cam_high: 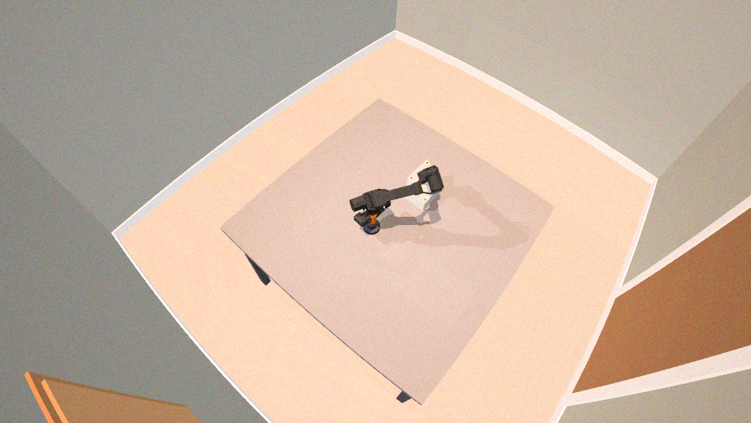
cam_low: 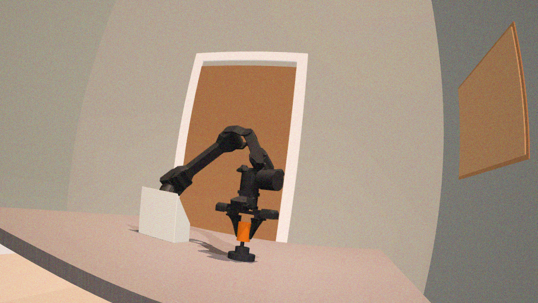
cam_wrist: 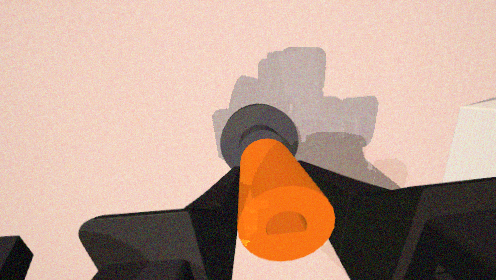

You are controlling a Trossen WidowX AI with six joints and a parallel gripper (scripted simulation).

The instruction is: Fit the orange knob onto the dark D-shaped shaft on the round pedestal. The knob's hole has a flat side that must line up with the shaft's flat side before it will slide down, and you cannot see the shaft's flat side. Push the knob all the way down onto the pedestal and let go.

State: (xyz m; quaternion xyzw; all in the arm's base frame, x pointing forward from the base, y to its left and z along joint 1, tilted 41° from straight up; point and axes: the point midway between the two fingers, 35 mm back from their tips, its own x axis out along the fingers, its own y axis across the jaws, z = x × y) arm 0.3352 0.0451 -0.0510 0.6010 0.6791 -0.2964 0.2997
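Note:
The orange knob (cam_high: 373, 218) (cam_low: 243, 230) (cam_wrist: 280, 172) stands upright between the fingers of my gripper (cam_low: 243, 236) (cam_wrist: 267, 169), which is shut on it. The round dark pedestal (cam_high: 371, 230) (cam_low: 241, 257) (cam_wrist: 234, 131) stands on the table directly below. In the exterior view, a short length of the dark shaft (cam_low: 242, 244) shows between the knob's bottom and the pedestal's upper step, so the knob is not down on the pedestal. The knob appears at the shaft's top; its underside and the shaft's tip are hidden. In the wrist view the D-shaped hole shows in the knob's top, flat side toward the image bottom.
The arm's white base block (cam_high: 415, 188) (cam_low: 158, 214) (cam_wrist: 472, 145) stands on the pinkish table (cam_high: 315, 251) (cam_low: 320, 278) (cam_wrist: 100, 90), to the left of the pedestal in the exterior view. The arm's shadow falls on the table around the pedestal. A table edge shows at the lower left in the exterior view.

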